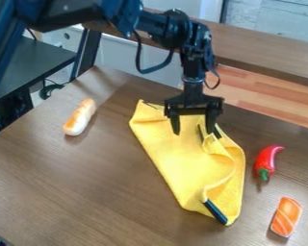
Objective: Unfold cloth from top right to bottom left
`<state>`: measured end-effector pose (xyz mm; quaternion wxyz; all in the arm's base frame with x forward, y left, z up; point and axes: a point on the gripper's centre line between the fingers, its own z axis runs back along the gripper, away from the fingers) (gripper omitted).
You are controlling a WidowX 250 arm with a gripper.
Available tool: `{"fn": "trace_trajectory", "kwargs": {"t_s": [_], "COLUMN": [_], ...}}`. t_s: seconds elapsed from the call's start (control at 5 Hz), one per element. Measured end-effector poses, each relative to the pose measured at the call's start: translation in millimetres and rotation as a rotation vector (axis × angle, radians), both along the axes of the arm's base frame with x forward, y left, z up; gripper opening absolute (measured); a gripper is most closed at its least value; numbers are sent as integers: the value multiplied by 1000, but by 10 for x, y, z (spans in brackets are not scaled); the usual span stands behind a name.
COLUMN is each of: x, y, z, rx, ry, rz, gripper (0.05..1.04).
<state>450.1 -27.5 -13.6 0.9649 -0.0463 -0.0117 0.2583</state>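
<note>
Matte black robot arm [176, 30] with a bluish sheen at upper left, small pale dot [65, 7] on its thick link, chunky jointed housings, looping black cable [144, 72], broad-topped black pincer [193, 132] with two tapering prongs

Arm [63, 12] cropped at upper left, cloth [188, 166] partly hidden by folds.

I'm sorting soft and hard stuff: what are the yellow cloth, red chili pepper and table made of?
The yellow cloth looks like matte, fuzzy fabric, because it bends into loose folds. The red chili pepper is probably smooth plastic, since it shines, but I'm unsure. The table shows brown grain, so it's wood or a wood-look covering.
</note>
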Motion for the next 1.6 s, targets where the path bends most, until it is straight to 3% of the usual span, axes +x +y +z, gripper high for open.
{"fn": "trace_trajectory", "kwargs": {"t_s": [0.4, 0.6, 0.8, 1.0, 1.2, 1.4, 1.6], "x": [56, 70, 48, -56, -141, -364, -616], "y": [-114, -161, -194, -212, -51, 163, 322], "z": [-205, -191, -195, -96, 225, 360, 385], "rx": [37, 30, 0, -55, -105, -151, -164], "ry": [44, 37, 47, 55, 10, 13, 43], "rz": [-4, -7, -12, -32, -28, -31, -55], "gripper": [369, 152, 56, 49, 49, 49, 49]}}
